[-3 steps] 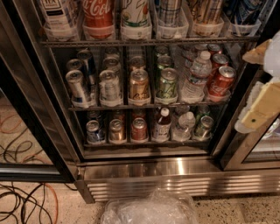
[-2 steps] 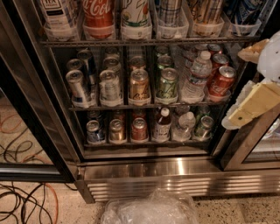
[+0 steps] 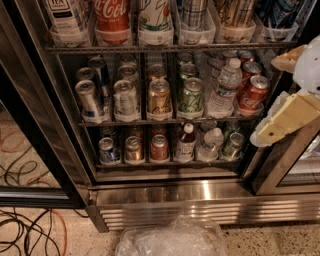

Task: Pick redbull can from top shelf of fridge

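Redbull can [image 3: 194, 11]: held in the fourth clear bin from the left on the top shelf [image 3: 165, 49], just right of the white-and-green can [image 3: 155, 12].
Tool [image 3: 286, 119]: seen at the fridge's [image 3: 200, 200] right edge, beside the middle rack, well apart from the redbull can.
Tool state: open.

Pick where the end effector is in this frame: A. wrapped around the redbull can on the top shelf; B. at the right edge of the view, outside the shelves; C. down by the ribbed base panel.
B: the end effector hangs at the right edge, outside the fridge shelves and well apart from the redbull can on the top shelf.
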You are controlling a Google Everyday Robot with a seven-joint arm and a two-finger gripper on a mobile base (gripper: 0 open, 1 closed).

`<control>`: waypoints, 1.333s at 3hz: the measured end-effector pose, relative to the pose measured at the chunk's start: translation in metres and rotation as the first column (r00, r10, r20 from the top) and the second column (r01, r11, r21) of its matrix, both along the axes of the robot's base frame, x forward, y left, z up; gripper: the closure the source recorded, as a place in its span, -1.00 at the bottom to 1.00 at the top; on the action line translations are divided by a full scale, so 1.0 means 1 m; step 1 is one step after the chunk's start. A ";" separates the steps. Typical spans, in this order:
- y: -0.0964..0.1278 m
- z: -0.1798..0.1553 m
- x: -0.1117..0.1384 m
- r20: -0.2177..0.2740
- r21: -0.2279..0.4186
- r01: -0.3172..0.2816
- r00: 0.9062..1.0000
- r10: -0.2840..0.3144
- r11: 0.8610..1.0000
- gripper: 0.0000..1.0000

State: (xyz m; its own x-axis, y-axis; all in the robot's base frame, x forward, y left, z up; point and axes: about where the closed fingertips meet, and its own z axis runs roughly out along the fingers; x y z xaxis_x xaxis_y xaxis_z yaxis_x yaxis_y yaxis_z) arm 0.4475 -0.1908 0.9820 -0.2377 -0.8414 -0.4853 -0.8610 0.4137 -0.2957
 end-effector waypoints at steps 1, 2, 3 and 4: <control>0.004 0.001 0.001 0.005 0.090 0.074 0.997 -0.075 0.993 -1.00; 0.012 0.003 0.004 0.015 0.217 0.172 0.984 -0.179 0.961 -1.00; 0.027 -0.001 0.012 0.027 0.336 0.248 0.962 -0.272 0.909 -1.00; 0.027 0.005 0.021 0.058 0.352 0.252 0.955 -0.289 0.902 -1.00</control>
